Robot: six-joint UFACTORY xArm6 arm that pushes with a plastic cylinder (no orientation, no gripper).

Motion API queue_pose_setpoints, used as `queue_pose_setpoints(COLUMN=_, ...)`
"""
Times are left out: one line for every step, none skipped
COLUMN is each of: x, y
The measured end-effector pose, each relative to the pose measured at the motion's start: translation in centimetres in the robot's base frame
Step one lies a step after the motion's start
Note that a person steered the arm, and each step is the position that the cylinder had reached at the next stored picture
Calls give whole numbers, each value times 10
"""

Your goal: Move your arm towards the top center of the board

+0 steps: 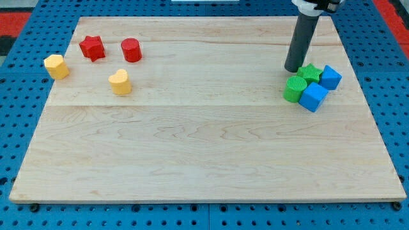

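Note:
My tip is at the end of the dark rod at the view's upper right, touching or just left of the green star. A green cylinder lies just below the tip. A blue cube and a second blue block sit pressed against the green blocks on their right. At the view's upper left are a red star, a red cylinder, a yellow hexagon-like block and a yellow heart-like block.
The wooden board lies on a blue pegboard surface. A red strip shows at the view's top left corner.

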State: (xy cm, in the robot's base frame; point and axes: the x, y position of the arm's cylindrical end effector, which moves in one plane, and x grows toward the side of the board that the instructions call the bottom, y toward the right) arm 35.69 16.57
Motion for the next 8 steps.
queue_pose_setpoints(x=-22, y=-21)
queue_pose_setpoints(x=-39, y=-38)
queue_pose_setpoints(x=-39, y=-38)
queue_pose_setpoints(x=-41, y=-38)
queue_pose_setpoints(x=-49, y=-41)
queue_pose_setpoints(x=-69, y=-71)
queue_pose_setpoints(x=-99, y=-133)
queue_pose_setpoints(x=-121, y=-155)
